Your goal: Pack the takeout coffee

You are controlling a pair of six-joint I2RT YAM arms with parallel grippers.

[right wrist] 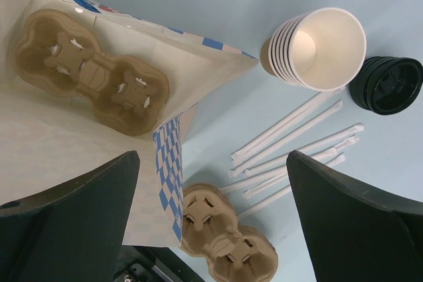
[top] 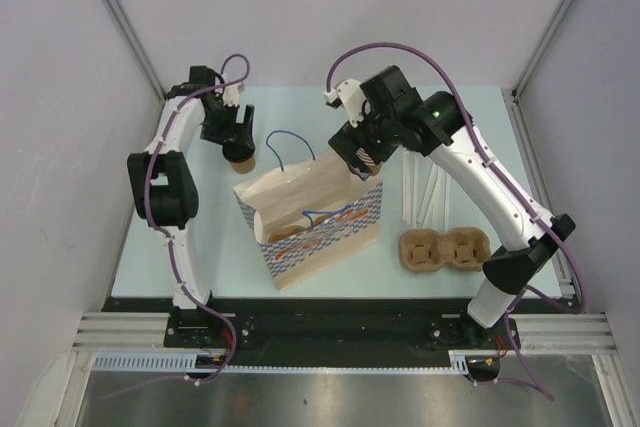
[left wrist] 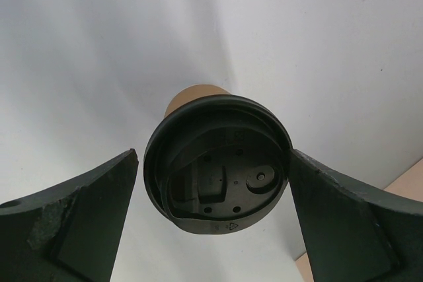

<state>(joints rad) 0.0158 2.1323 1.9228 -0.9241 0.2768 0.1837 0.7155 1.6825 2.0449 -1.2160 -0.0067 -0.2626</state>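
Observation:
The takeout coffee (left wrist: 218,163), a tan cup with a black lid, stands at the back left of the table (top: 242,159). My left gripper (left wrist: 213,156) is open around it, one finger on each side of the lid. The right finger (left wrist: 330,209) is close against the rim and the left finger (left wrist: 92,209) stands a little off. In the top view the left gripper (top: 237,137) is right above the cup. My right gripper (right wrist: 213,156) is open and empty, above the right end of the open paper bag (top: 310,212).
A cup carrier (right wrist: 92,70) lies inside the bag (right wrist: 198,77). A second carrier (top: 443,250) lies on the table at the right, with wrapped straws (top: 425,192) behind it. A stack of lidless cups (right wrist: 324,47) and black lids (right wrist: 386,84) are beside the straws (right wrist: 297,143).

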